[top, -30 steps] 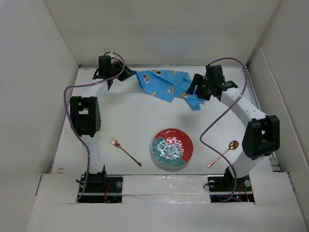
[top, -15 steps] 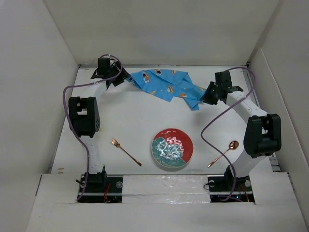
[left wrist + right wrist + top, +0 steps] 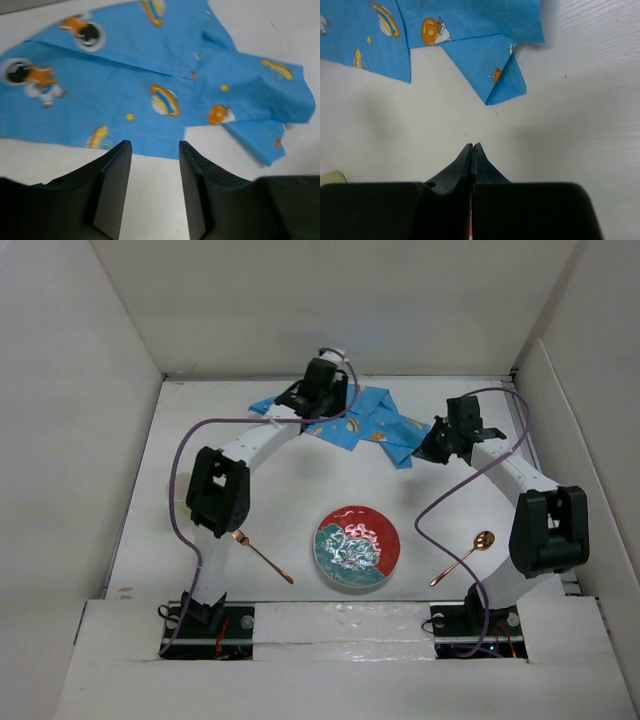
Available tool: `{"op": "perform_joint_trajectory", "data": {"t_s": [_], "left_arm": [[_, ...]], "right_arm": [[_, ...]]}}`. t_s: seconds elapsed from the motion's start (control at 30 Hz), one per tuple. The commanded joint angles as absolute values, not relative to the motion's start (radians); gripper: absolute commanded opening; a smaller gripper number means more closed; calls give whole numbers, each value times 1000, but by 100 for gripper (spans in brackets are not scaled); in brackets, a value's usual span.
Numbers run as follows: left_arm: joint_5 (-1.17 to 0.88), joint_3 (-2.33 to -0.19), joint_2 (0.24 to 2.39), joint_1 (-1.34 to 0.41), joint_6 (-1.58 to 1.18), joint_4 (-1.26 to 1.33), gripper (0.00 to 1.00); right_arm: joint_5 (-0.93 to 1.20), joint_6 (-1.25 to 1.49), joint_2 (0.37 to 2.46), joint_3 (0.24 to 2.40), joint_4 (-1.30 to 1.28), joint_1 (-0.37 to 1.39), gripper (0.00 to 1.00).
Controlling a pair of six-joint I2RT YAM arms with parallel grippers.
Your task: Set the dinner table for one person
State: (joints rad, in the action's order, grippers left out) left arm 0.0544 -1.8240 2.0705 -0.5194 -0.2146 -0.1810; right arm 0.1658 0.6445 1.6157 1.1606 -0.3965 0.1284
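1. The dinner table (image 3: 250, 480) is lying white and flat beneath everything;
2. The blue space-print placemat (image 3: 378, 422) is lying rumpled at the table's far middle, with one corner folded over;
3. The red-and-teal plate (image 3: 357, 546) is sitting near the front, about centre;
4. The left gripper (image 3: 152, 150) is hovering over the placemat's near edge, fingers apart and empty; the right gripper (image 3: 472, 147) is pointing at the folded corner, fingers pressed together on nothing;
5. The fork (image 3: 259, 553) is lying left of the plate and the spoon (image 3: 463, 557) right of it, both apart from it.

Boxed in white, softly lit
A plain off-white back panel (image 3: 330, 300) meets a left panel (image 3: 60, 420) and a right panel (image 3: 595, 390) that slant outward; a pale ledge (image 3: 340, 680) spans the near edge. Shadows are faint.
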Motion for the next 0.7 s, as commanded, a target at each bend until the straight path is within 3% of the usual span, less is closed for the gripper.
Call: {"op": "perform_joint_trajectory", "data": {"t_s": [0.0,0.13,0.33,0.67], "left_arm": [[58,-1913,2164,-548,-104,-282,42],[74,-2002,2266,-612,-57,-319,47],[106,-2189,2424,-621,-81,-452,48],[95,-2112,2437,-673,-54,-443,48]], "right_arm": [[192,653,1514,1149,-359,133,0],[215,653,1454,1115,-371,133,6],[229,623,1370,1091,-420,133,30],[245,598,1301,1065,-445,103,33]]}}
